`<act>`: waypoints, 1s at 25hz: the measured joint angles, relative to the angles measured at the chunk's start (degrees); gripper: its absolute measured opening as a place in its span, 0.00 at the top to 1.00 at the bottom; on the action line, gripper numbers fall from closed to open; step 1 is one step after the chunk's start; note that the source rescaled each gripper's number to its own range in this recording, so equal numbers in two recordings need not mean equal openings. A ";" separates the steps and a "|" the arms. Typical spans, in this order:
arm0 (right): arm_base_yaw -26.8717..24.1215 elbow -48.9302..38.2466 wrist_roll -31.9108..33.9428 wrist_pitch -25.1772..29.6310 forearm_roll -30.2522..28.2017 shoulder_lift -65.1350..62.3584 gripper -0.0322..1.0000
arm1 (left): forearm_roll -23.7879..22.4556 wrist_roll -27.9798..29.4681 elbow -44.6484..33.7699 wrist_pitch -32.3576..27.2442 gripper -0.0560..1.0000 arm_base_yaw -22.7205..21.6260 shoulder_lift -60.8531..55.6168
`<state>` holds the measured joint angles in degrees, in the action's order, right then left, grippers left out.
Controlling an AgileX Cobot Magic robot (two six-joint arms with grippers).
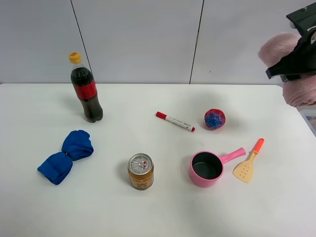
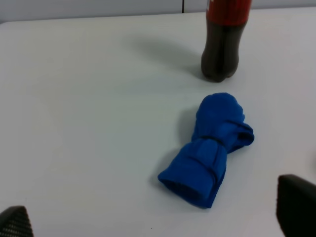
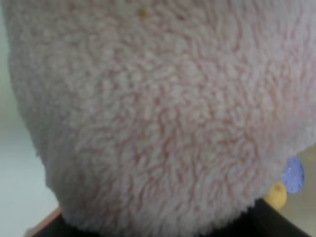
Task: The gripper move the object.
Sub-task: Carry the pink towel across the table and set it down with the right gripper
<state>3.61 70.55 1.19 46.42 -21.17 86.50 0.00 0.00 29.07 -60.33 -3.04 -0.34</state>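
The pink fluffy towel hangs in the air at the far right edge of the exterior high view, above the table's back right corner. My right gripper is shut on its middle, so one pink lobe shows above the black tool and one below. The towel fills the right wrist view and hides the fingers there. My left gripper is out of the exterior view. In the left wrist view its two dark fingertips stand far apart and empty, above the table near the blue cloth bundle.
On the white table are a cola bottle, the blue cloth bundle, a gold can, a red marker, a blue-red ball, a pink saucepan and an orange spatula.
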 joint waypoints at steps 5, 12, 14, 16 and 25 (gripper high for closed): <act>-4.09 2.61 -1.19 -0.74 2.06 6.36 0.97 | 0.00 0.00 0.00 0.00 0.00 0.00 0.00; -4.16 15.06 -1.50 2.91 3.76 21.01 0.97 | 0.00 0.00 0.00 0.00 0.00 0.00 0.00; -4.16 20.47 -1.50 5.84 4.99 24.81 0.97 | 0.00 0.00 0.00 0.00 0.00 0.00 0.00; -4.16 24.95 -1.50 8.45 6.83 28.43 0.97 | 0.00 0.00 0.00 0.00 0.00 0.00 0.00; -4.16 30.92 -1.62 11.44 13.99 39.32 0.97 | 0.00 0.00 0.00 0.00 0.00 0.00 0.00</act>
<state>-0.55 101.47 -0.43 57.86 -7.17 125.82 0.00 0.00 29.07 -60.33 -3.04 -0.34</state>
